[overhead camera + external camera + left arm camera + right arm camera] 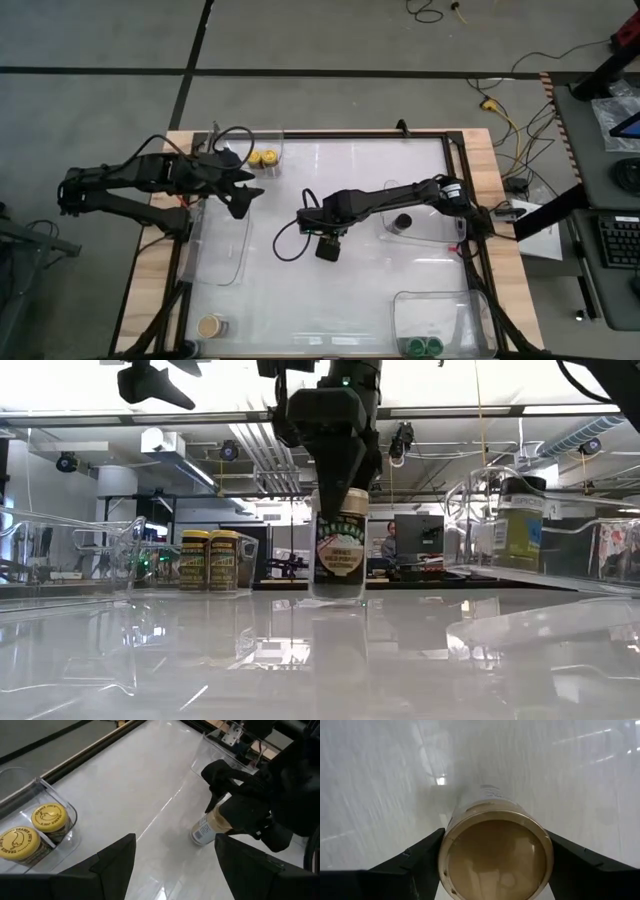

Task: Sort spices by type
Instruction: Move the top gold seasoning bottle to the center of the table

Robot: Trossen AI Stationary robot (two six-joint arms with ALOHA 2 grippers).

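While the right gripper clamps a tan-lidded spice jar upright mid-table, the left gripper hovers open. Two yellow-lidded jars sit in the far-left corner tray.

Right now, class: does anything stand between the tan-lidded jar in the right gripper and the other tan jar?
Nothing visible does. The right gripper straddles the tan-lidded jar mid-table; bare tabletop runs to the other tan jar.
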